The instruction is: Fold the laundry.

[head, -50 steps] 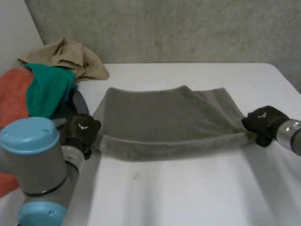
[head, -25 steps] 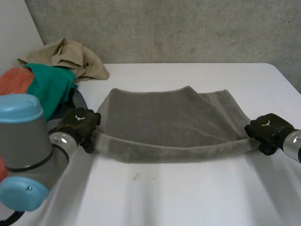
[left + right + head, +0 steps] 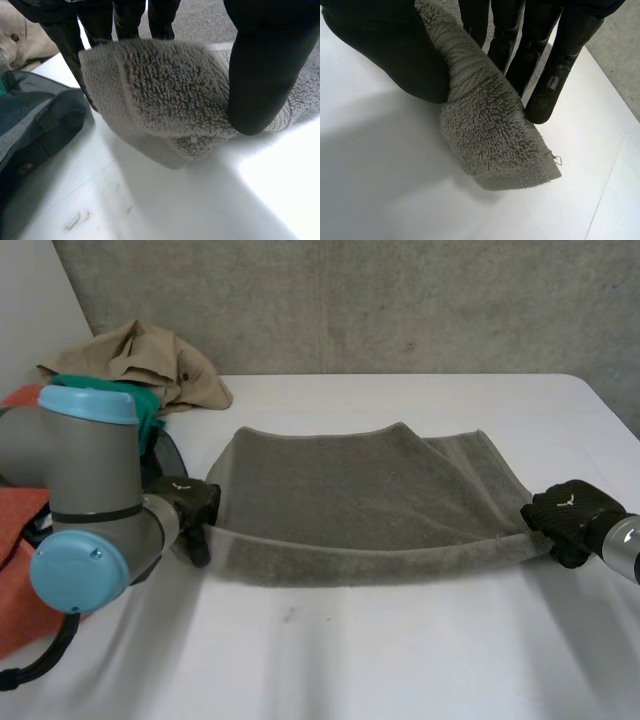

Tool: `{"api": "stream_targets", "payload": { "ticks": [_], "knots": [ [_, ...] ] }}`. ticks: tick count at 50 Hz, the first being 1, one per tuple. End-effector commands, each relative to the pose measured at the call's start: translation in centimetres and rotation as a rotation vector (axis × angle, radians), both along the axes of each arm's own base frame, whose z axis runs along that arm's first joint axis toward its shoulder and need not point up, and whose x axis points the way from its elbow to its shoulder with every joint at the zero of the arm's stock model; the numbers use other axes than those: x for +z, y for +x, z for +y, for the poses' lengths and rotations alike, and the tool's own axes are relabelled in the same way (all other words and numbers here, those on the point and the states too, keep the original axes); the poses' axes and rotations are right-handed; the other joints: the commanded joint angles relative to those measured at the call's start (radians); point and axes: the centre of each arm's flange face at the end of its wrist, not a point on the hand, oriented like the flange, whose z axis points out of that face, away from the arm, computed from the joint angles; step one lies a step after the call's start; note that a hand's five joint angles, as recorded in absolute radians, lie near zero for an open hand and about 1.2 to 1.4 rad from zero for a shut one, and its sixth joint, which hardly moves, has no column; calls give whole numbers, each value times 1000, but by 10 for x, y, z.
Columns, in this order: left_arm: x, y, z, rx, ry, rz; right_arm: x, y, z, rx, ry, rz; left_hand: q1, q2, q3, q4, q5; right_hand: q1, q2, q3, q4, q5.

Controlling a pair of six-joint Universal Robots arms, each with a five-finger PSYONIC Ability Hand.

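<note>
Pinching grey towel (image 3: pixel 360 490) at both near corners, thumb against fingers: left hand (image 3: pixel 192 508), right hand (image 3: pixel 566 520). Near edge slung just above white table (image 3: pixel 400 650). Versus 0.5 s ago: left hand nudged inward, right unchanged.

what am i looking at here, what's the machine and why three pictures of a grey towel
This is a robot with two arms at a white table, each arm ending in a black hand. The wide picture comes from a camera between the arms, looking down; each close-up comes from a camera on one wrist. A grey towel lies across the table. The left hand pinches one near corner between its fingers and thumb, the right hand pinches the other, both corners raised off the table. Beside the left arm lies more laundry: a tan garment and an orange cloth.
</note>
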Motion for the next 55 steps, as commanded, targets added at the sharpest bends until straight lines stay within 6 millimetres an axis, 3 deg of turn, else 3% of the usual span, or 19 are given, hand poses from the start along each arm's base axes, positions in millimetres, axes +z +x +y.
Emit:
{"api": "stream_targets", "payload": {
  "ticks": [1,3,9,12,18,22,28,34,37,44,48,49,52,53,55],
  "knots": [
    [1,-2,3,3,-2,-11,2,-8,-5,-22,-6,3,553,576,576,573,577,424,224,216,207,236],
    [4,-5,8,-8,-9,-8,4,-11,-5,-28,-3,8,718,740,741,738,742,424,224,216,207,236],
    [25,-3,30,-32,-34,4,12,-22,-6,-29,0,57,718,741,741,738,742,424,224,216,207,236],
    [34,3,49,-40,-35,5,31,-34,-1,-43,11,102,718,741,741,738,742,424,224,216,207,236],
    [43,18,88,-72,-34,-20,48,-55,36,12,245,208,718,741,741,738,742,424,224,216,207,236],
    [37,28,107,-107,-12,-86,56,-65,53,54,349,231,718,741,741,738,742,424,224,216,207,236],
    [21,34,116,-161,17,-178,55,-68,50,40,314,220,718,741,741,738,742,424,224,216,207,236],
    [9,26,92,-123,-46,-194,35,-68,36,32,297,205,718,741,741,738,742,424,224,216,207,236],
    [3,19,74,-99,-75,-200,26,-57,26,66,276,220,718,741,741,738,742,424,224,216,207,236],
    [5,0,31,-51,-161,-184,28,-34,-4,63,162,250,718,741,741,738,742,424,224,216,207,236],
    [30,-20,-6,-30,-319,-116,49,-17,-35,40,-16,222,718,741,741,738,742,424,224,216,207,236],
    [45,-29,-22,-23,-407,-92,66,-9,-50,33,-120,199,718,741,741,738,742,424,224,216,207,236],
    [79,-41,-45,-14,-578,-63,100,4,-73,16,-301,141,718,741,741,738,742,424,224,216,207,236],
    [105,-47,-57,0,-703,-43,129,11,-85,-4,-434,89,718,741,741,738,742,424,224,216,207,236],
    [134,-51,-67,21,-841,-19,161,17,-95,-24,-568,22,718,741,741,738,742,424,224,216,207,236]
  ]
}}
